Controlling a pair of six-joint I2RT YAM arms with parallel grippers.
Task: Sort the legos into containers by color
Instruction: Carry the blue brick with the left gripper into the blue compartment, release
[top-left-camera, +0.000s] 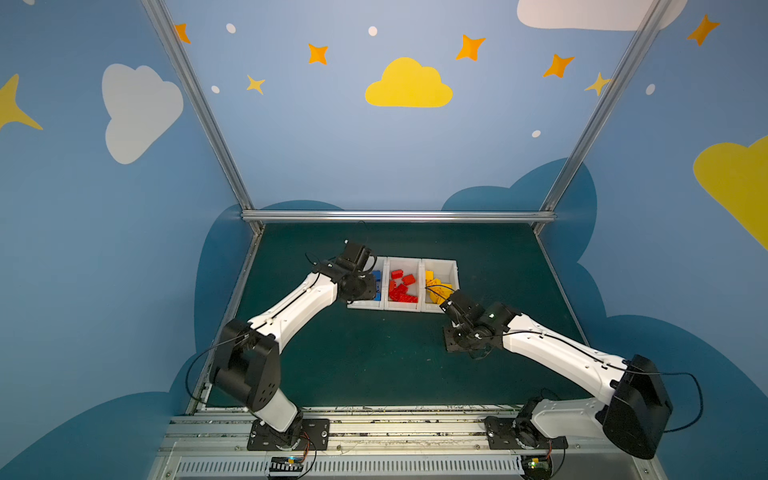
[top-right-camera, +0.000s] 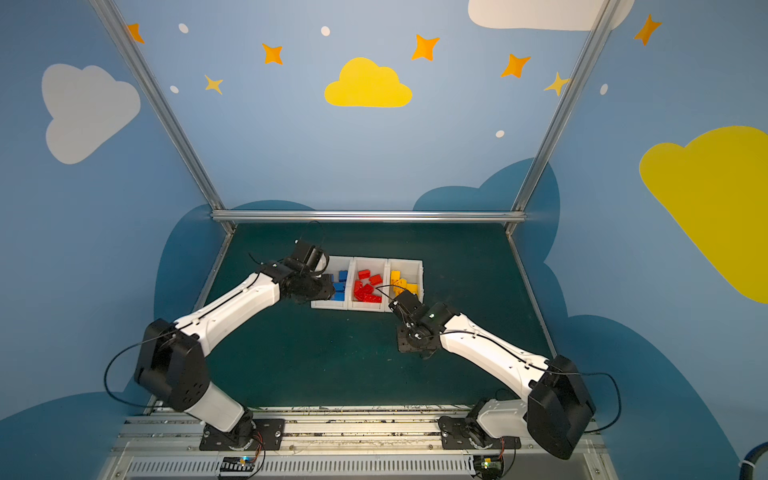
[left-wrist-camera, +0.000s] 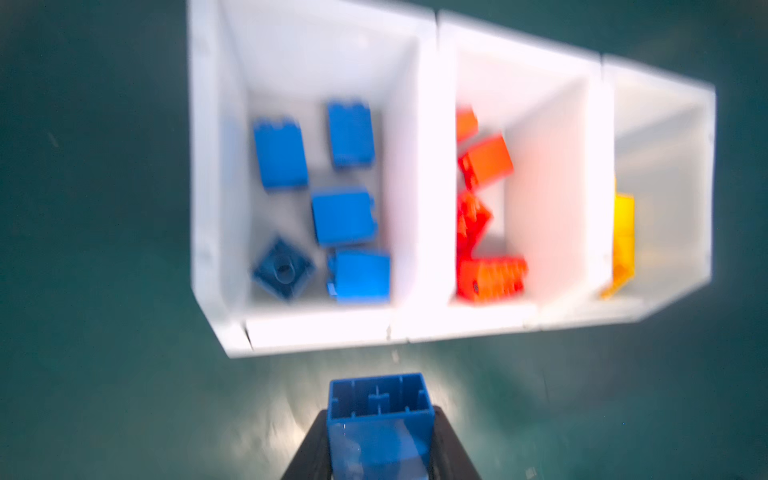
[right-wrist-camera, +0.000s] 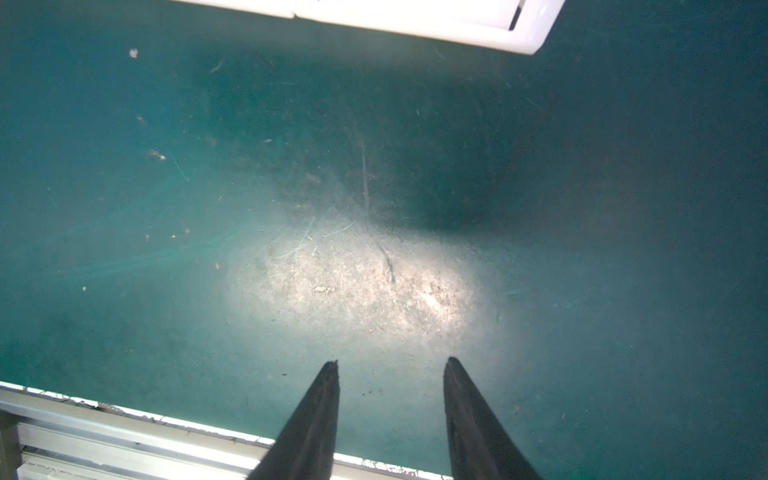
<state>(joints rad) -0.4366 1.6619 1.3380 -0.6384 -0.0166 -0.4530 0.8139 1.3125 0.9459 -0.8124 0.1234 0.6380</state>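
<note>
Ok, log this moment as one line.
left gripper shut on blue lego by bins | right gripper open, empty, over mat | bins sorted by color

An aluminium rail (top-left-camera: 399, 216) borders the green mat (top-left-camera: 395, 365) below cloud-painted walls (top-left-camera: 311, 145).

Both top views: even, diffuse light. Walls (top-left-camera: 311, 145) bright, green mat (top-left-camera: 395, 374) noticeably dimmer. No glare. Wide-angle distortion: frame posts (top-left-camera: 195, 104) splay outward toward the picture edges. Fine detail soft.

Left wrist view: containers (left-wrist-camera: 320, 332) and the legos (left-wrist-camera: 280, 151) inside them smeared and out of focus, white rims blown out. Only the held blue brick (left-wrist-camera: 380, 411) is crisp. Pale sheen on the mat around it.

Right wrist view: sharp. Bright oval hotspot on the mat shows dust and scratches; light falls off to dark teal all round. Rail (right-wrist-camera: 124, 432) edge overexposed.
</note>
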